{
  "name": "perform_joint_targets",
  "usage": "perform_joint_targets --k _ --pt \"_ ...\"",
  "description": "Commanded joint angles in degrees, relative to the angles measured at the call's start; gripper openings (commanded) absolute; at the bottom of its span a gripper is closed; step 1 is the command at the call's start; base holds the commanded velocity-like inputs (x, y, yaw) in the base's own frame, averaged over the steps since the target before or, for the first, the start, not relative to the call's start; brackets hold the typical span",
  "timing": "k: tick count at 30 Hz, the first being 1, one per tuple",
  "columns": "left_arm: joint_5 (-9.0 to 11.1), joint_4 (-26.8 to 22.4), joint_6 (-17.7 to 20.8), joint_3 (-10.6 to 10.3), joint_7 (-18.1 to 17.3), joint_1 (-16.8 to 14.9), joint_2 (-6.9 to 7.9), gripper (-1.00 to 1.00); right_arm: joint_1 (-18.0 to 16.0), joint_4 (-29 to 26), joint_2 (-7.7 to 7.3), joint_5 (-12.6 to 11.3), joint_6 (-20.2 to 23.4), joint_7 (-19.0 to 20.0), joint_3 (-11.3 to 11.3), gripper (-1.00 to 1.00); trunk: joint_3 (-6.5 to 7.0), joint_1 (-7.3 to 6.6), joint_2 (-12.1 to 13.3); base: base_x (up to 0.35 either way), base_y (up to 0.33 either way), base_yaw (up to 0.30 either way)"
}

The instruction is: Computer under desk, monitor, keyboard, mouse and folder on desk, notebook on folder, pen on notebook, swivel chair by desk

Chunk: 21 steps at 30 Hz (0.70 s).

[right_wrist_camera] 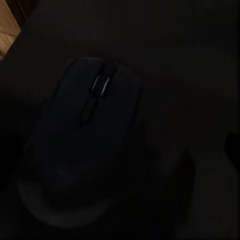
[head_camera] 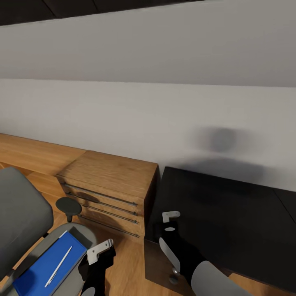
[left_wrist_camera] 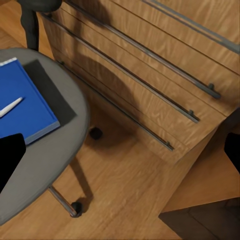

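The grey swivel chair (head_camera: 20,218) stands at the lower left, and the blue folder (head_camera: 41,271) lies flat on its seat (left_wrist_camera: 55,150). A thin white pen (head_camera: 58,266) rests on the folder (left_wrist_camera: 22,100). My left gripper (head_camera: 96,257) hangs open just right of the seat's edge, above the wood floor, with nothing in it. My right gripper (head_camera: 169,221) hovers over the near left corner of the glossy black desk (head_camera: 230,213). Right below it in the right wrist view, the dark mouse (right_wrist_camera: 85,150) sits on the desk top (right_wrist_camera: 190,60), with the jaws apart.
A light-wood drawer unit (head_camera: 107,185) with long metal handles (left_wrist_camera: 150,75) stands between the chair and the desk, against a grey wall. The chair's dark armrest (head_camera: 68,205) and a castor (left_wrist_camera: 76,207) lie close to my left arm.
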Motion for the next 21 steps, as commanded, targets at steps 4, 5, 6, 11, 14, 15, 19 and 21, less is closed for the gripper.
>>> perform_joint_targets --k 4,5,6,11,14,15,19,21 --pt "0.2 -0.1 0.3 0.0 0.3 0.0 0.00 1.00 -0.1 0.0 0.00 -0.3 0.3 -0.4 0.2 1.00 0.67 -0.88 1.6 0.000 0.000 0.000" --pt "0.2 -0.1 0.4 0.0 0.3 0.0 0.00 1.00 -0.1 0.0 0.00 -0.3 0.3 -0.4 0.2 1.00 0.85 -1.10 2.0 0.000 0.000 0.000" --pt "0.2 -0.1 0.4 -0.1 0.3 0.0 0.00 1.00 -0.1 -0.1 0.00 -0.3 0.3 -0.4 0.2 1.00 1.03 -1.32 2.4 0.000 0.000 0.000" --pt "0.2 0.0 0.4 -0.1 0.3 0.0 -0.01 1.00 -0.1 -0.1 0.00 -0.2 0.2 -0.4 0.2 1.00 1.93 -2.41 4.4 0.000 0.000 0.000" --pt "0.2 0.0 0.4 -0.1 0.3 0.0 -0.02 1.00 -0.1 -0.2 0.00 -0.2 0.1 -0.4 0.2 1.00 2.47 -3.07 5.6 0.000 0.000 0.000" --pt "0.2 0.0 0.4 -0.1 0.3 0.0 -0.04 1.00 -0.1 -0.3 0.00 -0.2 0.0 -0.4 0.1 1.00 2.65 -3.29 6.0 0.000 0.000 0.000" --pt "0.2 0.0 0.4 -0.1 0.3 0.0 -0.01 1.00 -0.1 -0.6 0.00 -0.2 -0.2 -0.4 0.1 1.00 3.36 -4.17 7.6 0.000 0.000 0.000" --pt "0.2 0.0 0.4 -0.1 0.3 0.0 -0.01 1.00 0.0 -2.7 0.00 -0.2 -0.2 -0.5 0.0 1.00 3.72 -4.61 8.4 0.000 0.000 0.000"
